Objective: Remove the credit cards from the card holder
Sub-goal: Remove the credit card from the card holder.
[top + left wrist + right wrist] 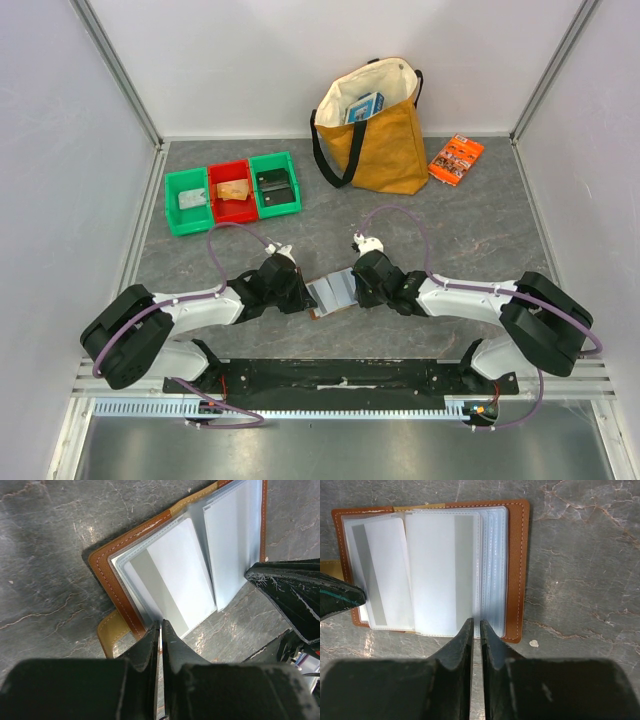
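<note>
Black fingers of the left tool (160,626) fill the front of its wrist view, pressed together on the near edge of a clear sleeve of the holder (517,555). Opposite it, the right tool (475,622) has its fingers drawn almost together with only a slit between them, tips at the near edge of another sleeve; whether it grips that sleeve I cannot tell. Between the two tools the holder lies open on the counter (480,240), inside up, brown cover underneath. Its long axis runs left to right, slightly tilted, with the left end nearer the arm bases and its tan tab (107,637) sticking out on that side. Pale cards (435,575), each with a grey stripe, sit in the fanned sleeves, and I can read nothing on them. Farther back stand a mustard bag (385,150), an orange packet (456,158) with print too small to read, and green and red bins (278,210).
</note>
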`<state>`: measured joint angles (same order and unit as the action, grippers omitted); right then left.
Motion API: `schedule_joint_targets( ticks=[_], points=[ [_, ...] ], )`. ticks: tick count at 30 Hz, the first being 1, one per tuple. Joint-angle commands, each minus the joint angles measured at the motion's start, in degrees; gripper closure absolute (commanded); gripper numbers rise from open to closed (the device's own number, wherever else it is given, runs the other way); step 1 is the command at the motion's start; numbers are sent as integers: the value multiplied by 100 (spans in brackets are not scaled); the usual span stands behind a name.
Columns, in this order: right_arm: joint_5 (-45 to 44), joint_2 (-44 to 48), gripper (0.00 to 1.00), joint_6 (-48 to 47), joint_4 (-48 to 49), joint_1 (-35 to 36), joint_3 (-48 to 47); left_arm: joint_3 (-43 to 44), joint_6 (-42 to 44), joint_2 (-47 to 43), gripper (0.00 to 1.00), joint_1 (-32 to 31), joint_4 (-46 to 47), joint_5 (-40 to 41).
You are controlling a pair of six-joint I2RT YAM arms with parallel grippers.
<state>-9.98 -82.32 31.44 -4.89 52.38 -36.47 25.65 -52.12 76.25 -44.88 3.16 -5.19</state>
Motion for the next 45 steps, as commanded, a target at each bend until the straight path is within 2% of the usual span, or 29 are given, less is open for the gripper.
schedule_joint_targets(
  ticks=[1, 12, 20, 23, 29, 34, 45],
  points=[
    [92, -20, 87, 20, 216, 53, -106, -25, -123, 4, 91, -56, 71, -61],
    [426, -56, 97, 55, 673, 62, -80, -16, -106, 13, 91, -73, 71, -61],
    [734, -240, 97, 73, 884, 62, -176, -16, -106, 13, 91, -82, 71, -61],
    [507, -65, 92, 55, 735, 62, -168, -25, -106, -5, 91, -82, 71, -52],
    [-266, 480, 71, -112, -117, 149, -290, -7, -114, -66, 91, -99, 45, -17],
    [-742, 367, 67, -42, -469, 342, -343, 1, -158, -57, 91, -117, 45, -26],
    [-1630, -521, 60, 38, -821, 914, -949, -16, -185, -66, 91, -144, 45, -8]
  ],
)
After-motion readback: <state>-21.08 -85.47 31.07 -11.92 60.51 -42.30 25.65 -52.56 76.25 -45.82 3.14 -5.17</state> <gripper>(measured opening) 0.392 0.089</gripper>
